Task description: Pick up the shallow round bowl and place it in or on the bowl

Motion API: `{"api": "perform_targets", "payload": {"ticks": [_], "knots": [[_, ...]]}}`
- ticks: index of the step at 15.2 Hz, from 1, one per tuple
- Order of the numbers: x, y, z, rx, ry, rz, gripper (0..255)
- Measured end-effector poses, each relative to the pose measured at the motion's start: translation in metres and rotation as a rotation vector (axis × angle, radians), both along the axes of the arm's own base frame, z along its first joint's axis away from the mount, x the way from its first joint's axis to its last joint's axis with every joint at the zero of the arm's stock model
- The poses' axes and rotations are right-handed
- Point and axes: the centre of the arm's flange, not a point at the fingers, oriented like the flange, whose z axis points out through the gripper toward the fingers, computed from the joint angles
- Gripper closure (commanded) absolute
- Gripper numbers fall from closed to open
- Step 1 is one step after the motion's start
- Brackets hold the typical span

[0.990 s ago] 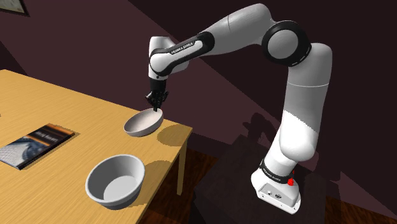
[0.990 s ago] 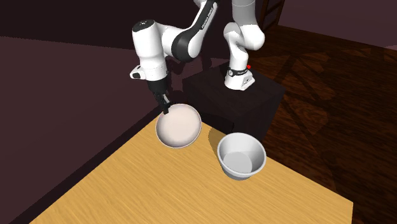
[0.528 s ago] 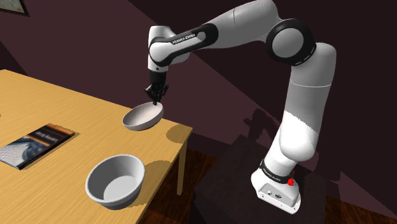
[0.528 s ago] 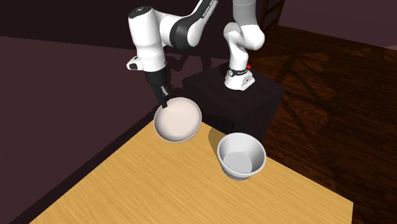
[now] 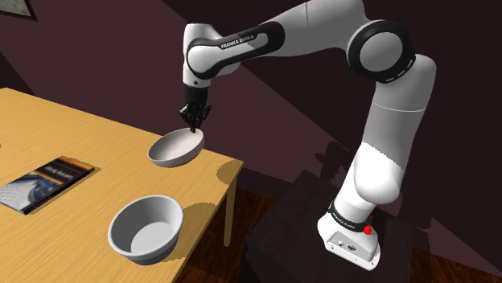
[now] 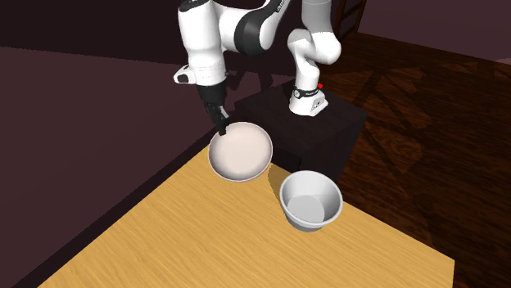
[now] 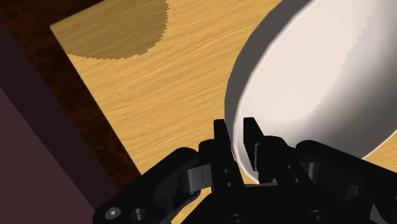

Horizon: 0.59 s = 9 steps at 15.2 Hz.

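Deeper bowl [image 5: 146, 227]: grey, upright at the near corner of the table [image 5: 96, 153], in the same place as a second ago.
Book [image 5: 44, 182]: flat on the table at the shoulder view's left, unmoved.
Shallow round bowl [image 5: 175, 148]: pale, hanging tilted above the tabletop, apart from the deeper bowl; its shadow lies on the wood toward the table's corner.
Change: over the last second the shallow bowl has risen a little. It has drifted toward the shoulder view's left and toward the second exterior view's right, and now hangs nearer the deeper bowl [image 6: 310, 200], still off to its side.
Gripper [image 7: 238, 130]: the two black fingers are nearly closed, pinching the shallow bowl's thin rim between them, one inside and one outside.
Wrist: points almost straight down over the bowl's far edge.
Arm: the forearm runs nearly level from a raised elbow, and the upper links stand upright over the base.
Stand [image 6: 327, 131]: a dark box beyond the table's end.
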Motion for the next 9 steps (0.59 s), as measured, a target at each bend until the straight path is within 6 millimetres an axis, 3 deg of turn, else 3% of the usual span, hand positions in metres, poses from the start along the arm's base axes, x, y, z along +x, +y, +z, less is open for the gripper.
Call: {"api": "perform_targets", "payload": {"ticks": [4, 9], "knots": [[-0.023, 0.043, 0.013, 0.000, 0.000, 0.001, 255], [-0.066, 0.097, 0.019, 0.000, 0.000, 0.001, 255]]}}
